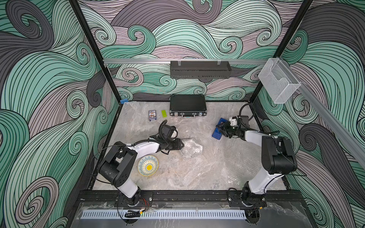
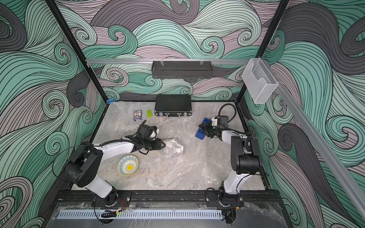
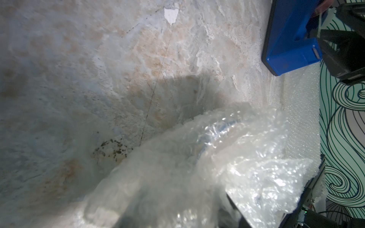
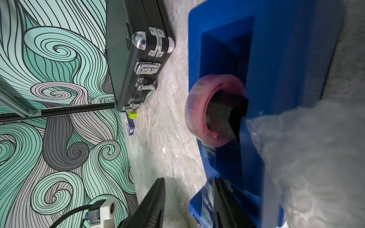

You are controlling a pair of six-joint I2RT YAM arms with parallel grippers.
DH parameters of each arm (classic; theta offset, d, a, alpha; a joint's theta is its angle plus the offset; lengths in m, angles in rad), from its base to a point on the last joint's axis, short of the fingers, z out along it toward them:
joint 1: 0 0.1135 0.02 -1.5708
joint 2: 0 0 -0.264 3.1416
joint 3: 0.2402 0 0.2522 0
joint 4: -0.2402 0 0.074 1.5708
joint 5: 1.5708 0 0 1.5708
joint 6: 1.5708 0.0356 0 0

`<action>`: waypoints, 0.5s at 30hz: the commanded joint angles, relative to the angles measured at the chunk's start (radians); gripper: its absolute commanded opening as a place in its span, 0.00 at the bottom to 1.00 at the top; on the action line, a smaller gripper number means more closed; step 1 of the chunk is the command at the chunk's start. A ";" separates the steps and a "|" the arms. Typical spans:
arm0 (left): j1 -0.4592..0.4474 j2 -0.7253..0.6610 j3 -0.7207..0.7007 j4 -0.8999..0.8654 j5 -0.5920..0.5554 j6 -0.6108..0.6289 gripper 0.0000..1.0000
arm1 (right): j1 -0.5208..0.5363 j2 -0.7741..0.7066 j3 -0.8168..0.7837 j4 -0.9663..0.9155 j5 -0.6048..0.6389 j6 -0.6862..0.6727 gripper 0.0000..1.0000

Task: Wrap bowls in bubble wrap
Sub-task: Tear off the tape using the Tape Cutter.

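Observation:
A cream bowl (image 1: 148, 165) with a yellow centre sits uncovered near my left arm's base. At mid-table lies a crumpled bubble wrap bundle (image 1: 192, 148); blue curves of a bowl (image 3: 227, 125) show faintly through it. My left gripper (image 1: 182, 145) is at the bundle's left edge, with wrap lying over and between its jaws, which grip it partway apart. A second bubble wrap sheet (image 1: 231, 158) lies flat on the right. My right gripper (image 4: 189, 201) stands open at the blue tape dispenser (image 4: 286, 79), one finger (image 4: 156, 201) over bare table, the other beside a clear tape strip.
A black case (image 1: 187, 105) stands at the back, with a card box (image 1: 152, 115) and a green brick (image 1: 164, 113) to its left. A pink-cored tape roll (image 4: 197, 110) sits in the dispenser. A pale blur (image 4: 306, 167) covers part of the right wrist view.

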 commanded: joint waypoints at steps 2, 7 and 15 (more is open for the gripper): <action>0.003 -0.015 -0.003 -0.014 0.012 0.014 0.49 | -0.003 0.001 -0.016 0.014 -0.029 0.013 0.40; 0.002 -0.016 -0.007 -0.011 0.015 0.011 0.49 | -0.005 -0.002 -0.026 0.036 -0.039 0.026 0.35; 0.001 -0.014 -0.006 -0.013 0.015 0.013 0.49 | -0.008 -0.014 -0.028 0.034 -0.042 0.028 0.27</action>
